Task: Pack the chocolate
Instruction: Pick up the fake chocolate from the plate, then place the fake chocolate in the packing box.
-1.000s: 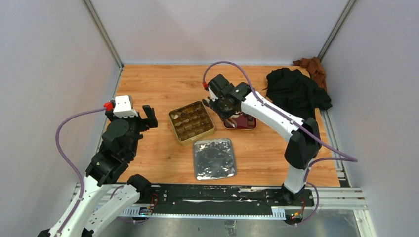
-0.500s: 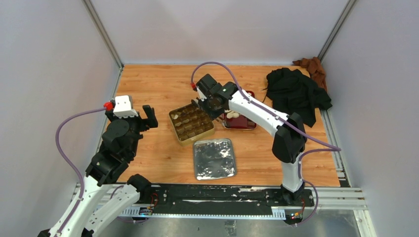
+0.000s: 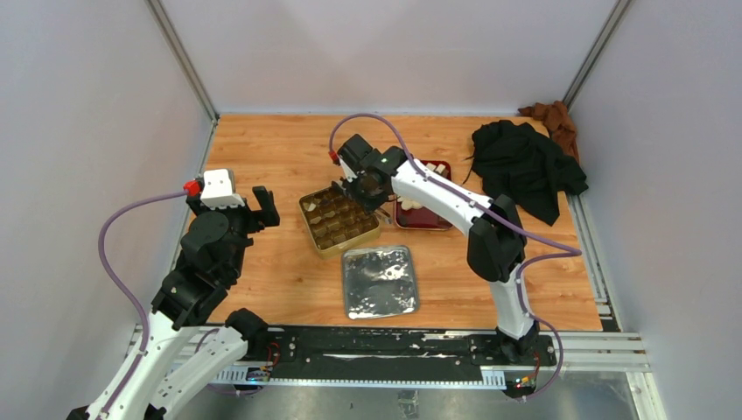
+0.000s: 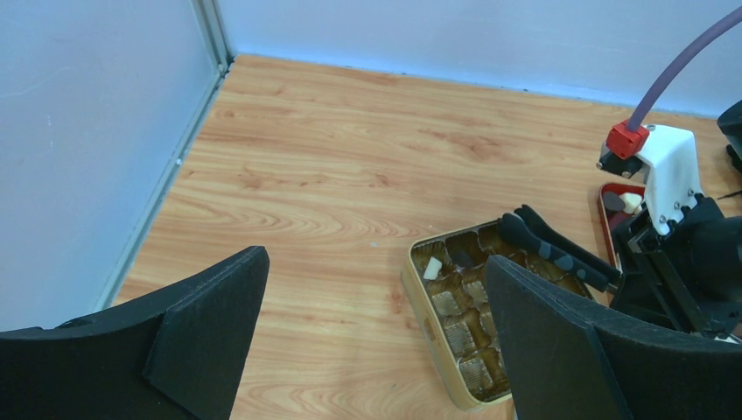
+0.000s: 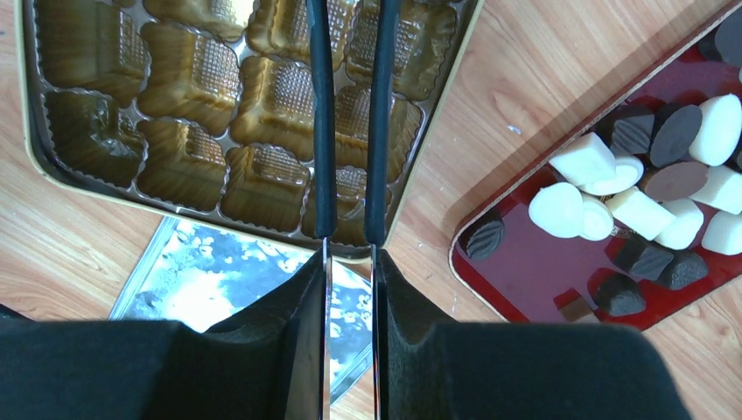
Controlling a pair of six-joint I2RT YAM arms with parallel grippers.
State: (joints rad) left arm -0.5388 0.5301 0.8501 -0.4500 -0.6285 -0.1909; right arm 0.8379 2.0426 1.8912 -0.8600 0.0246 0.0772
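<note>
Right wrist view: your right tool (image 5: 347,26) hangs narrow over the gold tin (image 5: 24,131), and you cannot tell its load. Your left tool (image 4: 374,271) is wide. Most cups (image 5: 262,166) look empty, and the chocolate (image 5: 584,157) sits in the red tray (image 5: 534,262) beside the tin.

Tin (image 3: 343,229) mid-table, tray (image 3: 426,220) w/ chocolates (image 5: 584,160) just R of it; lid (image 3: 379,280) in front of tin, cloths (image 3: 525,162) far-R corner

Chocolate chunks (image 5: 582,162) in red tray (image 5: 542,271)
</note>
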